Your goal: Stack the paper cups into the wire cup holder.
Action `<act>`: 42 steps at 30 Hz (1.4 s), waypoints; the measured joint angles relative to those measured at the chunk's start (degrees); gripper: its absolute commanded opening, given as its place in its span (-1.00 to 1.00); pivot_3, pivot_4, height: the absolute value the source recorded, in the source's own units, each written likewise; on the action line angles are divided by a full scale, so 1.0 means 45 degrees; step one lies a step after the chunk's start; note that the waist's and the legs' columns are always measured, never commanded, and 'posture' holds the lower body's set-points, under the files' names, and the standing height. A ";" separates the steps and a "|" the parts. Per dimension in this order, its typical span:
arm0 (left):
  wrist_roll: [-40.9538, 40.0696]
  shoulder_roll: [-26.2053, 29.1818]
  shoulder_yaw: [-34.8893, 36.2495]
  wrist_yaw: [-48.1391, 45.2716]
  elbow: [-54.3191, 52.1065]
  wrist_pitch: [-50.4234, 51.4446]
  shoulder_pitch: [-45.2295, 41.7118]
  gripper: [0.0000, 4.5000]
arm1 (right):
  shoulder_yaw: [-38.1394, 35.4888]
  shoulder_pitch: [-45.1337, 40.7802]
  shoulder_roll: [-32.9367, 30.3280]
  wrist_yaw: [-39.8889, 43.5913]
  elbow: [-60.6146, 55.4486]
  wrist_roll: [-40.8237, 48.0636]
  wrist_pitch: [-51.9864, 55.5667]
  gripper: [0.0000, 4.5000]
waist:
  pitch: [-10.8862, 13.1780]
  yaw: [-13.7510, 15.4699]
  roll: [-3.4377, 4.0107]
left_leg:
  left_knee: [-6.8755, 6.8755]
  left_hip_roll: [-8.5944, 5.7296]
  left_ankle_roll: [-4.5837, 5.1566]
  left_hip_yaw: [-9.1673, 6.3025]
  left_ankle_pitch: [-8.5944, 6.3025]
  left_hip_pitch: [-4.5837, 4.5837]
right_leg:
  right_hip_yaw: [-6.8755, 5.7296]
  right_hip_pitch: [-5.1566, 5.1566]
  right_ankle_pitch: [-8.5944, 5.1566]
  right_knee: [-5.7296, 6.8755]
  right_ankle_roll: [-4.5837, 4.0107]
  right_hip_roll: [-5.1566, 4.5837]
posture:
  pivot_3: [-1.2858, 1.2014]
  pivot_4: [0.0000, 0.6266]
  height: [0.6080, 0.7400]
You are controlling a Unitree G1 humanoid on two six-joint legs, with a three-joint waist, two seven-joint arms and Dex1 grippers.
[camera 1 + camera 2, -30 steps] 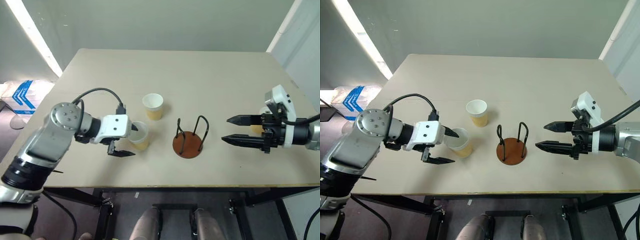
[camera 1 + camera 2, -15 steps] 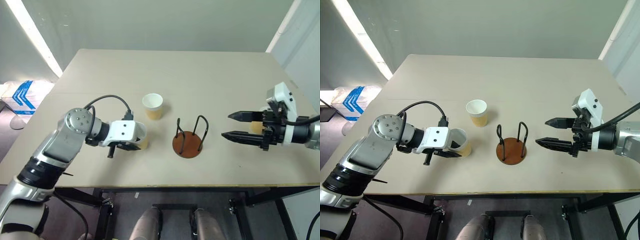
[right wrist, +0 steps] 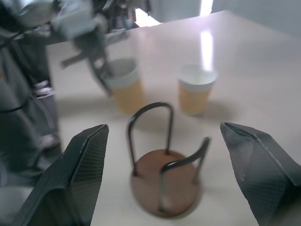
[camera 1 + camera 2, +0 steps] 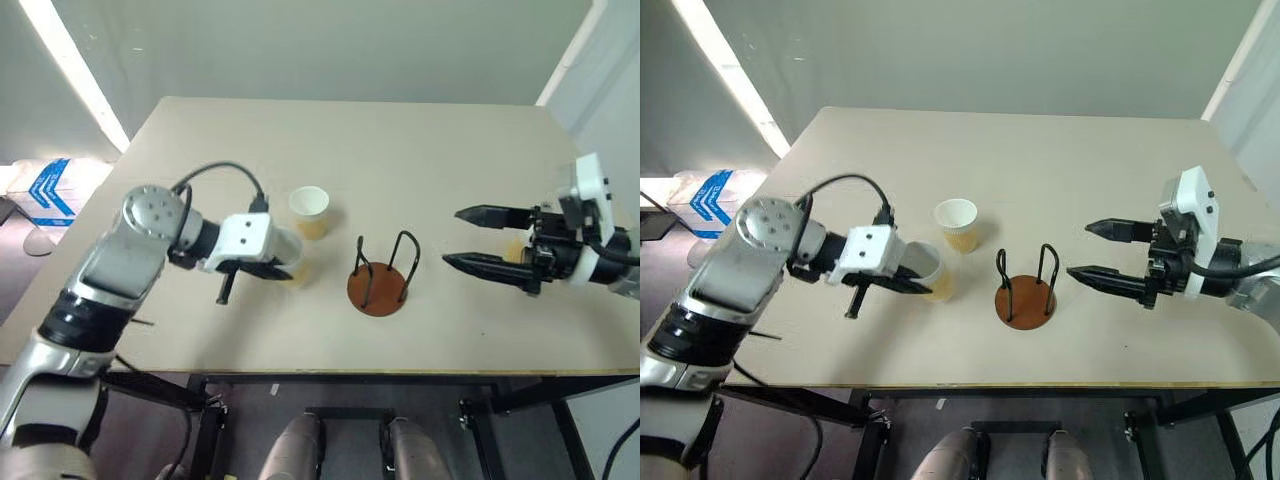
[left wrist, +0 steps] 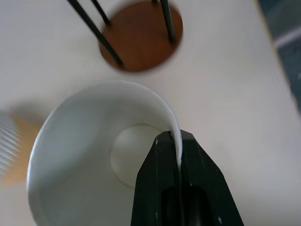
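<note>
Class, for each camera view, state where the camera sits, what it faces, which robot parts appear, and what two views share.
Head views: from the head, down over the table, both arms, the left gripper and right gripper.
Left wrist view: along shut fingers pinching a paper cup wall, the wire cup holder beyond.
Right wrist view: between open fingers toward the holder and both cups, the left arm behind.
Shared: the holder and the gripped cup.
</note>
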 measured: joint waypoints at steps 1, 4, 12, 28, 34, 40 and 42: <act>-0.0279 -0.0096 0.0125 -0.0081 0.0014 0.0251 -0.0415 -0.99 | -0.0090 0.0276 -0.0106 0.0134 -0.0057 -0.0016 -0.0046 0.79 | 0.0000 -0.0001 0.0000 | 0.0000 -0.0001 -0.0013 0.0001 -0.0010 0.0002 | 0.0002 0.0003 0.0001 -0.0004 0.0001 -0.0001 | 0.03 -0.52 1.00; -0.1062 -0.0414 0.0323 -0.0461 0.0074 0.0937 -0.1520 -0.99 | -0.0392 0.1371 -0.0286 0.0595 -0.0349 -0.0142 -0.0358 0.79 | -0.0001 -0.0017 0.0002 | 0.0001 -0.0001 -0.0008 0.0005 -0.0013 0.0004 | 0.0004 0.0008 -0.0002 -0.0013 0.0015 -0.0003 | 0.03 -0.52 1.00; -0.2047 -0.1707 0.0108 -0.1119 0.1387 0.1288 -0.3776 -0.99 | -0.1241 0.3043 -0.0400 0.0623 -0.1443 -0.0139 -0.0788 0.79 | -0.0001 -0.0045 0.0001 | 0.0012 -0.0002 0.0077 0.0009 0.0027 0.0016 | 0.0009 0.0037 0.0006 -0.0030 0.0077 -0.0004 | 0.03 -0.52 1.00; -0.2727 -0.4000 -0.2928 -0.1162 0.5083 -0.1525 -0.5904 -0.99 | -0.3736 0.5312 0.0199 -0.1000 -0.3307 0.0839 -0.0773 0.79 | 0.0004 0.0060 -0.0006 | 0.0049 -0.0031 0.0159 0.0034 -0.0006 -0.0022 | 0.0032 0.0096 0.0099 -0.0185 0.0325 -0.0022 | 0.03 -0.52 1.00; -0.3172 -0.4208 -0.3269 -0.1165 0.5898 -0.2136 -0.6578 -0.99 | -0.4332 0.6302 0.0530 -0.1420 -0.3861 0.1117 -0.0793 0.79 | 0.0005 0.0085 -0.0007 | 0.0055 -0.0055 0.0152 0.0039 -0.0025 -0.0020 | 0.0048 0.0108 0.0061 -0.0187 0.0396 -0.0036 | 0.03 -0.52 1.00; -0.3490 -0.4419 -0.3875 -0.1169 0.6477 -0.2472 -0.6913 -0.99 | -0.4571 0.6619 0.0588 -0.1551 -0.3946 0.1154 -0.1034 0.79 | 0.0005 0.0119 -0.0007 | 0.0086 -0.0074 0.0137 0.0039 -0.0040 -0.0023 | 0.0055 0.0125 0.0045 -0.0190 0.0423 -0.0049 | 0.03 -0.52 1.00; -0.3484 -0.4632 -0.4209 -0.1170 0.6540 -0.2498 -0.6902 -0.99 | -0.4571 0.6617 0.0587 -0.1562 -0.3946 0.1169 -0.1100 0.79 | 0.0008 0.0122 -0.0012 | 0.0112 -0.0074 0.0143 0.0039 -0.0051 -0.0034 | 0.0053 0.0128 0.0042 -0.0189 0.0428 -0.0049 | 0.03 -0.52 1.00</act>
